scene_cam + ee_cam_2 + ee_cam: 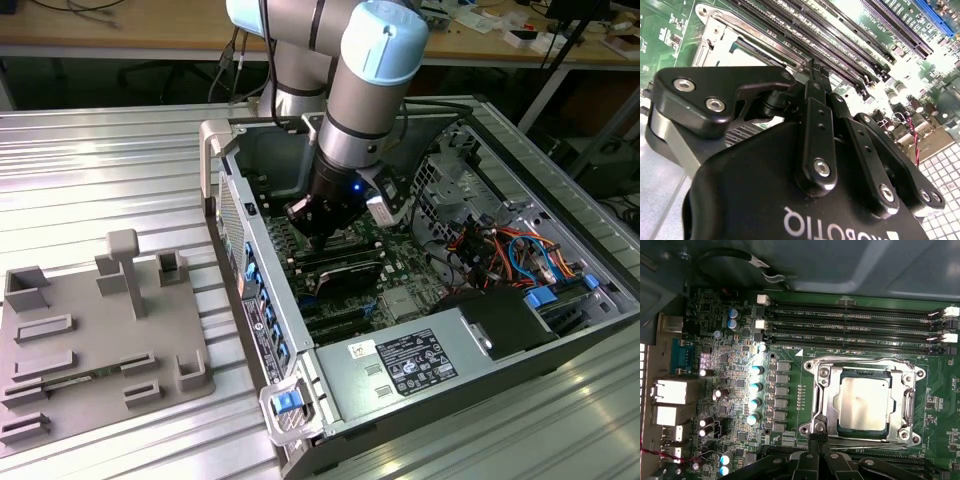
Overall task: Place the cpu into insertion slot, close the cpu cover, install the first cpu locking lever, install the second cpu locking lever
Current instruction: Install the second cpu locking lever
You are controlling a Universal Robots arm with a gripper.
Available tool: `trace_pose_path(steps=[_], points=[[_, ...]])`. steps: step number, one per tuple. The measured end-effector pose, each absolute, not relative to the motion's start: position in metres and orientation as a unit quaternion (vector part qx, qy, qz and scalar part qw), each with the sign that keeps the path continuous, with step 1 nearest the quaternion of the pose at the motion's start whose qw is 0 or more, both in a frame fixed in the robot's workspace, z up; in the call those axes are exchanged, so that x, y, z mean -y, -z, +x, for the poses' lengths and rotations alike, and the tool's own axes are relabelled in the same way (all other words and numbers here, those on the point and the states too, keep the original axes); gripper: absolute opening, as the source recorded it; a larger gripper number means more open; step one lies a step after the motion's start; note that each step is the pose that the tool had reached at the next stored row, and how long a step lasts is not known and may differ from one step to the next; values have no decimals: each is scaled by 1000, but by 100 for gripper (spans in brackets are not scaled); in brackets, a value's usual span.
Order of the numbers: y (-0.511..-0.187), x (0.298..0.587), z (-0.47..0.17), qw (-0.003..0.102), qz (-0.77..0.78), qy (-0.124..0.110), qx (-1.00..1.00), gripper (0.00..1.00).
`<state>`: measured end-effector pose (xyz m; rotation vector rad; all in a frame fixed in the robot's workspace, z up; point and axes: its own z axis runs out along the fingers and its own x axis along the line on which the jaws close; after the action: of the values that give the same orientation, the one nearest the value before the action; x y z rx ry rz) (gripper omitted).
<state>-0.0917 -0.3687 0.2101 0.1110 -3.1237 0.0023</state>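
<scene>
The cpu (862,402), a square chip with a silver-grey top, lies in the insertion slot (912,374) on the green motherboard. The cpu cover (826,392), a shiny metal frame, lies flat around the chip. My gripper (816,436) is shut, with its black fingertips pressed together at one corner of the socket. A thin metal lever (865,441) runs along the socket edge beside them. In the second wrist view the closed gripper (815,70) points down next to the socket frame (715,37). In the exterior view the gripper (313,238) is deep inside the open computer case.
Long black memory slots (850,322) run beside the socket, and upright capacitors (756,387) stand on another side. The case walls (225,215), a power supply (410,365) and coloured cables (510,250) surround the arm. A grey fixture tray (100,330) sits at the exterior view's left.
</scene>
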Motion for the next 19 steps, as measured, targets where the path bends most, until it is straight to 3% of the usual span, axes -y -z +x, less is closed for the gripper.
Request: trace_pose_path(steps=[19], points=[[-209, 369, -95, 8, 36, 0, 999, 11]])
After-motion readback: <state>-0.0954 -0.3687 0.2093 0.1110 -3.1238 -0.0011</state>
